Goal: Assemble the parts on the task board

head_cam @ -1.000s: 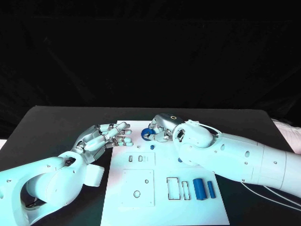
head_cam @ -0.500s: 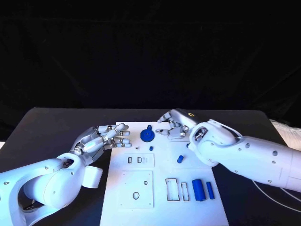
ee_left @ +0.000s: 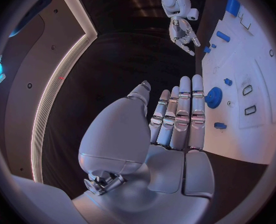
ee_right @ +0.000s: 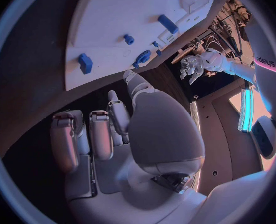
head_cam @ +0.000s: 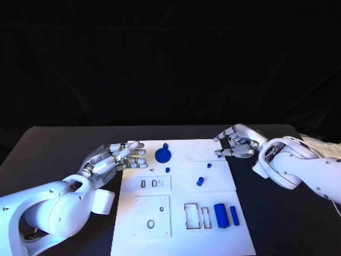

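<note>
Both hands empty, left hand (head_cam: 123,155) spread beside the task board (head_cam: 178,224), right hand (head_cam: 236,142) loosely curled off its far corner; a careless reach could knock the blue disc (head_cam: 163,155) loose

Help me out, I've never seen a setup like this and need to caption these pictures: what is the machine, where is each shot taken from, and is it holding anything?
It is a robot with two white arms, each ending in a silver hand. One picture looks down from its head; the two round ones come from cameras at its wrists. On the black table lies a white task board with small blue parts, among them a round blue part and two blue bars. The left hand rests at the board's left edge, the right hand at its far right corner. Neither holds anything; the left hand's fingers are apart, the right hand's curled.
</note>
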### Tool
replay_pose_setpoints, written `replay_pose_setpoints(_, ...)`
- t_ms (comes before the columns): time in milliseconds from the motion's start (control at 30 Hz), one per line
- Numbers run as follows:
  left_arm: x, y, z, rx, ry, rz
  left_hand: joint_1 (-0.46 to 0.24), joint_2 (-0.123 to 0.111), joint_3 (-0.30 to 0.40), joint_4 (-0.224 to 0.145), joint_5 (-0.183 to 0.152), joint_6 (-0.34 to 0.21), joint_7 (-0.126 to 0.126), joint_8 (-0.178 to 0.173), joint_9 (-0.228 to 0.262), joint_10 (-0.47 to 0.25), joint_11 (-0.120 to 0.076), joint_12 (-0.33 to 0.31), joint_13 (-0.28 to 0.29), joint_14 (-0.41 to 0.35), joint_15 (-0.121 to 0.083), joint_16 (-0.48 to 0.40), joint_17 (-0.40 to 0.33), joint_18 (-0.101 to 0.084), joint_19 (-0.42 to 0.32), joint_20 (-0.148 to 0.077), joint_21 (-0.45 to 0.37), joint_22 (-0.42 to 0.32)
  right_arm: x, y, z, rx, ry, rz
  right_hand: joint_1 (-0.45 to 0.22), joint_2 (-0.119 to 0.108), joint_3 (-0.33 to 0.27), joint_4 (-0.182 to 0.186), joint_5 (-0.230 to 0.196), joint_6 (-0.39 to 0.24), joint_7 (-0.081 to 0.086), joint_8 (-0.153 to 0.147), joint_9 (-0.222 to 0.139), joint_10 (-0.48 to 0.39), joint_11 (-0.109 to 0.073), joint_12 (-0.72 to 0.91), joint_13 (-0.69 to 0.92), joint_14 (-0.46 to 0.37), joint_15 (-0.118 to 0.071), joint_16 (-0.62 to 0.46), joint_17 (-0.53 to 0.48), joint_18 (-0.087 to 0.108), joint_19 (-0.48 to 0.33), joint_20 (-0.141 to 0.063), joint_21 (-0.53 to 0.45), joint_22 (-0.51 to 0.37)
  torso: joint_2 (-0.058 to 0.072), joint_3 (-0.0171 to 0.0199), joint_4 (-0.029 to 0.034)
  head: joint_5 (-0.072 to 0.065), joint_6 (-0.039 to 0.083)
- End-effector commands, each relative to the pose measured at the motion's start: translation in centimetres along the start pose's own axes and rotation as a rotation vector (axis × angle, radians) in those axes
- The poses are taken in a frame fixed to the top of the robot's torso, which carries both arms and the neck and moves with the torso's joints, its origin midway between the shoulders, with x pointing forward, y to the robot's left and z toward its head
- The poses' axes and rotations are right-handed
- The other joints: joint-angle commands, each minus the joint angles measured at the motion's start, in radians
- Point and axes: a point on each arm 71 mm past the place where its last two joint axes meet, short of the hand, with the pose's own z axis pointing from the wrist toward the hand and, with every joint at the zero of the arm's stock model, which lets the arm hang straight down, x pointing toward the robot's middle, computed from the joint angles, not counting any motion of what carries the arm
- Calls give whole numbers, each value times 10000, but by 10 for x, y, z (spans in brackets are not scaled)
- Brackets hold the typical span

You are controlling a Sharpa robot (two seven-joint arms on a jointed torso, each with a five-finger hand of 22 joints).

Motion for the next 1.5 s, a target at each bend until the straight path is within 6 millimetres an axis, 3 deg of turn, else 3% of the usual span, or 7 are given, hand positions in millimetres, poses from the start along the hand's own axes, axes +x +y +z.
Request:
replay_pose_setpoints(33, 1, -1, 1, 67, 187, -89, 64, 63, 23, -63, -47, 23, 31, -38, -10, 26, 7, -54, -14, 79, 2, -41, 9, 102, 52, 15, 65, 15, 3, -7, -4, -250, 399, -55, 99, -4, -13, -86, -61, 9, 8, -11, -9, 30, -4, -63, 141, 766, -37, 36, 1223, -133, 797, -10, 36, 2311, -5, 74, -87, 27, 6)
replay_pose_setpoints(167, 1, 0, 2, 65, 174, -84, 64, 63, 23, -63, -47, 23, 31, -38, -10, 26, 7, -54, -14, 79, 2, -41, 9, 102, 52, 15, 65, 15, 5, -18, -6, -31, 395, -248, 99, -4, -13, -86, -61, 9, 8, -11, -9, 30, -4, -63, 141, 766, -37, 36, 1223, -133, 797, -10, 36, 2311, -18, 97, -102, 28, 8)
replay_pose_setpoints(533, 0, 0, 3, 65, 146, -73, 64, 63, 23, -63, -47, 23, 31, -38, -10, 26, 7, -54, -14, 79, 2, -41, 9, 102, 52, 15, 65, 15, 17, -31, -4, 312, 427, -518, 114, 44, 3, -98, -64, -24, 20, -24, -17, 36, 6, -52, 149, 769, -30, 44, 1240, -134, 800, -7, 37, 2314, -2, 84, -89, 56, -14)
replay_pose_setpoints(1133, -1, 1, 3, 29, 166, -82, 64, 63, 23, -63, -47, 23, 31, -38, -10, 26, 7, -54, -14, 79, 2, -41, 9, 102, 52, 15, 65, 15, 27, -30, 6, 565, 334, -419, 100, 362, 127, -79, -119, 49, 40, 8, -10, 74, 20, -1, 184, 781, -15, 71, 1296, -142, 822, 8, 50, 2343, -13, 81, -84, 106, -62)
replay_pose_setpoints(1500, 0, 1, 3, -2, 180, -88, 64, 63, 23, -63, -47, 23, 31, -38, -10, 26, 7, -54, -14, 79, 2, -41, 9, 102, 52, 15, 65, 15, 28, -30, 9, 585, 310, -364, 321, 704, 492, -279, -710, 402, -21, 104, 37, 141, -27, 144, 286, 795, -48, 104, 1368, -153, 859, -6, 71, 2391, -15, 82, -89, 96, -83)
